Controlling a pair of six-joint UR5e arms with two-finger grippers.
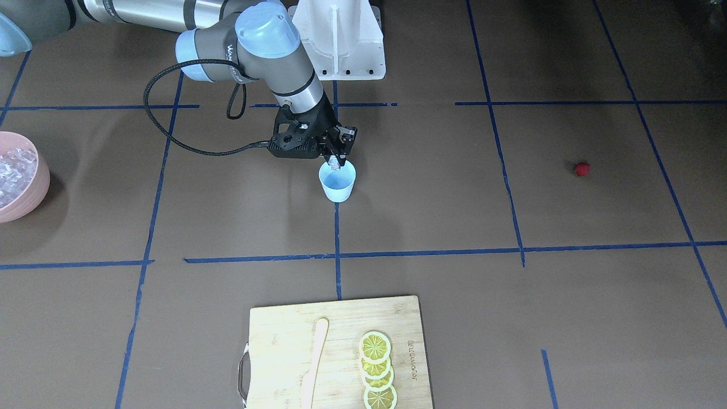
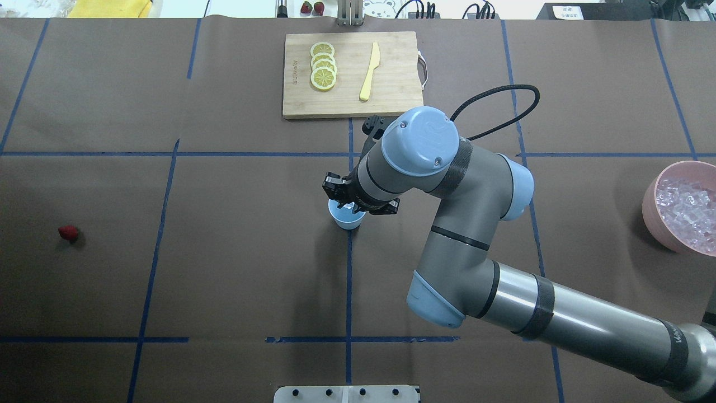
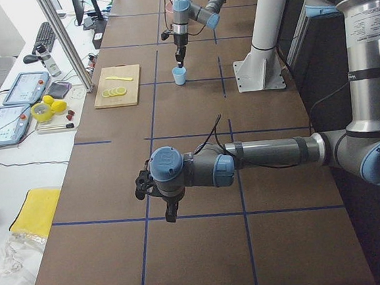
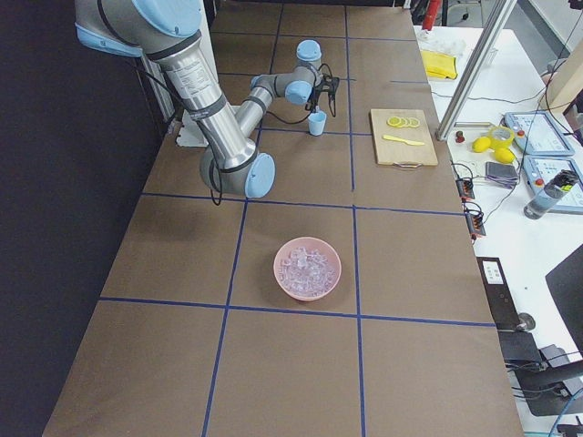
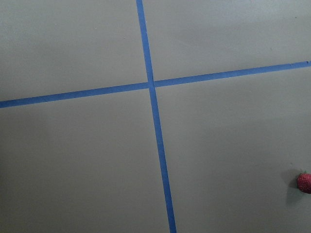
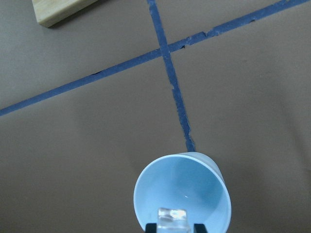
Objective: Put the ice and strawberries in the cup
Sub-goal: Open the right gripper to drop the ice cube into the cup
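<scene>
The light-blue cup (image 1: 338, 184) stands at the table's middle on a blue tape line; it also shows in the overhead view (image 2: 347, 220). My right gripper (image 1: 335, 163) hangs just over its rim, shut on one clear ice cube (image 6: 172, 215), which the right wrist view shows above the cup's (image 6: 180, 182) empty inside. The dark-red strawberry (image 2: 68, 233) lies alone far on my left side (image 1: 581, 168), at the right edge of the left wrist view (image 5: 304, 182). My left gripper (image 3: 172, 214) shows only in the exterior left view, above the table; I cannot tell if it is open.
A pink bowl (image 2: 650, 204) full of ice cubes (image 2: 685, 210) sits at the far right edge. A wooden cutting board (image 2: 296, 84) with lemon slices (image 2: 323, 73) and a pale knife (image 2: 369, 71) lies at the far side. Blue tape lines cross the brown table.
</scene>
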